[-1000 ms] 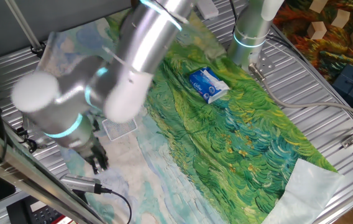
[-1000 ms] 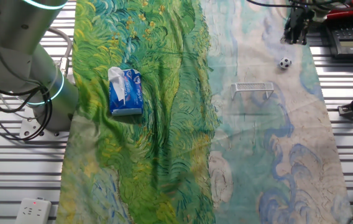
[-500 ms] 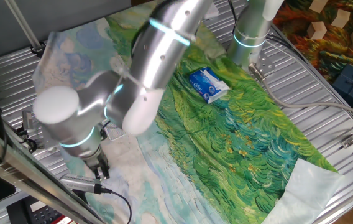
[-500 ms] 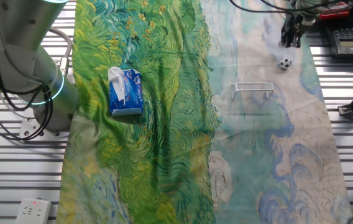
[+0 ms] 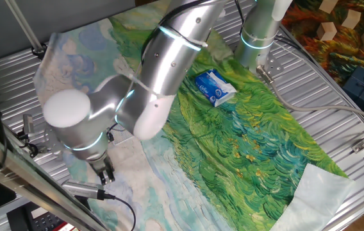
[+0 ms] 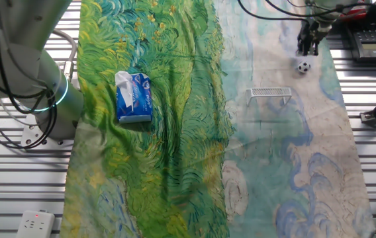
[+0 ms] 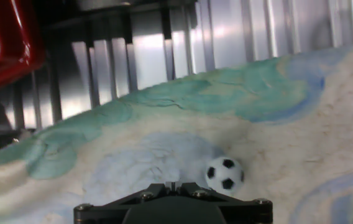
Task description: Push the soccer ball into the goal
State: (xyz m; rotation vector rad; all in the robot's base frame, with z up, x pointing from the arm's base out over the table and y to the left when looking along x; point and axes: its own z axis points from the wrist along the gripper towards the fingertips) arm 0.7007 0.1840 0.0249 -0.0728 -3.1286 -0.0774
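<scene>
While the soccer ball lies on the pale, far-right part of the painted cloth, the gripper is seen poised just beyond it, fingers pointing down at the cloth near the table's far edge. The jaws are closed — the fingers appear only as a dark cluster, but in the hand view they are seen pressed together. The goal stands nearer and slightly to the left, apart from the ball. The ball is judged light, hard and free-rolling — it is better nudged than grasped, contact being made on its far side so that it rolls toward the mesh without skidding past. A tissue packet lies well to the left.
</scene>
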